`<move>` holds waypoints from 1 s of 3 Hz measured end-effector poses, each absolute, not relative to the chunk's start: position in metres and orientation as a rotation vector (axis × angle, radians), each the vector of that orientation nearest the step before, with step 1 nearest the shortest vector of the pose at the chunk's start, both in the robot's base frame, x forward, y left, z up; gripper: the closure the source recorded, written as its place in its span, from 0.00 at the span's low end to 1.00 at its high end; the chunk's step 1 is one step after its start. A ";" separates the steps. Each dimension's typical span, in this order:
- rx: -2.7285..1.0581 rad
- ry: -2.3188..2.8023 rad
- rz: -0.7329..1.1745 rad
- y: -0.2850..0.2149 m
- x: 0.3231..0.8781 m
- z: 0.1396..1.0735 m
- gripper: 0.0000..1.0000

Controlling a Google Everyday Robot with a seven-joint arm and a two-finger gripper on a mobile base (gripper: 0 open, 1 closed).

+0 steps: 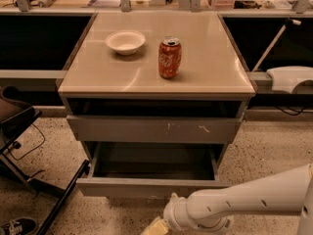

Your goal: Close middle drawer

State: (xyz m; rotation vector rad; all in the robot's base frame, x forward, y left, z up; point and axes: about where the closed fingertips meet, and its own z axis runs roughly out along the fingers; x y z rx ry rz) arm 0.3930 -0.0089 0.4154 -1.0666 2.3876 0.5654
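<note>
Gripper (155, 227) sits at the 6 o'clock edge of the view, low over the speckled floor (274, 151) and partly cut off by the frame; whether it is released or clenched cannot be told. It lies just below the front panel of the middle drawer (146, 187) and near it; contact between the two cannot be confirmed. White robot arm (244, 204) reaches in from 4 o'clock, running leftward to the gripper. Middle drawer is pulled out from the cabinet, its shallow grey box open to view and nothing visible inside; its plain front stands forward of the drawer above. Upper drawer (154, 129), toward the centre of the view, carries white scratch marks on its front and stands slightly proud of the cabinet, with a dark gap above it. On the tabletop (210, 38), toward 12 o'clock, a white bowl (125, 41) stands at 11 o'clock and a red soda can (169, 58) stands upright just right of it, the two apart. A dark chair frame (19, 126) is at 9 o'clock and a black shoe (17, 226) at 7 o'clock.
</note>
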 end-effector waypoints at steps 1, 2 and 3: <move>-1.049 2.374 0.549 -0.010 0.404 0.415 0.00; -1.045 2.361 0.558 -0.005 0.427 0.410 0.00; -1.045 2.361 0.558 -0.005 0.427 0.410 0.00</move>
